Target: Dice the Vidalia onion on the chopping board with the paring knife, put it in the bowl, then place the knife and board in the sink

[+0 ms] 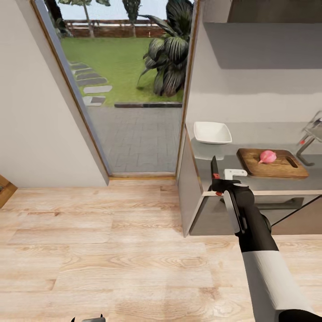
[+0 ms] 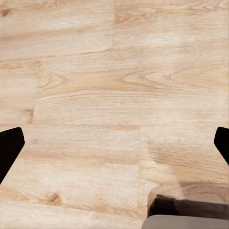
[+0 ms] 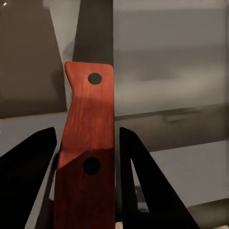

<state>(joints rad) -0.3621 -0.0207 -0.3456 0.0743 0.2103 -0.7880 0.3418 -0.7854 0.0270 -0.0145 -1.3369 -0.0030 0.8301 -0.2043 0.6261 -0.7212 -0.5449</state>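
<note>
My right gripper (image 1: 220, 184) is shut on the paring knife (image 1: 214, 167), over the front left corner of the grey countertop (image 1: 232, 158). In the right wrist view the knife's red handle (image 3: 89, 143) sits clamped between the two black fingers (image 3: 33, 162) of the right gripper (image 3: 86, 138), and the dark blade points away from the camera. The pinkish Vidalia onion (image 1: 267, 156) lies whole on the wooden chopping board (image 1: 286, 169), to the right of the knife. Behind them stands the white bowl (image 1: 212, 133). My left gripper (image 2: 114, 143) hangs open over the wood floor.
The sink's steel tap (image 1: 309, 136) with its red-tipped lever shows at the right edge; the basin is out of view. A tall glass door (image 1: 129, 103) to a garden is left of the counter's end. Light wood floor (image 1: 112, 250) spreads in front.
</note>
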